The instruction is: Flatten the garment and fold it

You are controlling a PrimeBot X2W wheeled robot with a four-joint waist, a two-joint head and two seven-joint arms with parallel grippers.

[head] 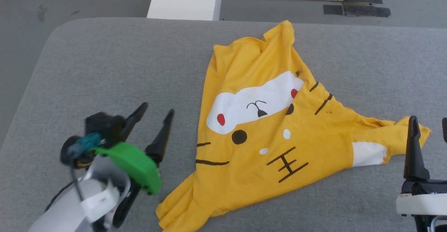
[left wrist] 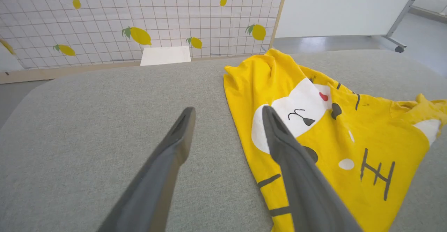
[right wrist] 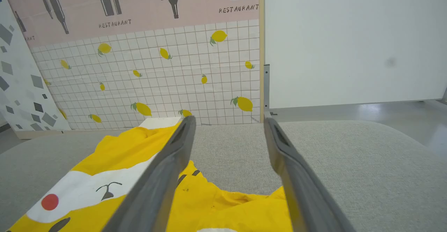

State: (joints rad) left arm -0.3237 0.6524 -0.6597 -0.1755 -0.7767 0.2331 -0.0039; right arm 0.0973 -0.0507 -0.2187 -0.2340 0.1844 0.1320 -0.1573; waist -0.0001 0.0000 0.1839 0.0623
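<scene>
The mustard-yellow T-shirt (head: 265,127) lies crumpled on the grey table, printed side up with a white face patch and dark stripes; one sleeve with a white patch (head: 370,153) points right. It also appears in the left wrist view (left wrist: 331,131) and the right wrist view (right wrist: 115,186). My left gripper (head: 155,111) is open over bare table just left of the shirt's edge, nothing between its fingers (left wrist: 181,137). Open as well, my right gripper (head: 429,124) hovers at the right sleeve's tip, one finger (right wrist: 171,162) over the cloth.
The padded grey table (head: 104,68) has a rounded far-left corner, with grey floor beyond. A white block (head: 185,0) stands behind the far edge. A lemon-print tiled panel (left wrist: 139,15) and a white board (right wrist: 349,40) back the scene.
</scene>
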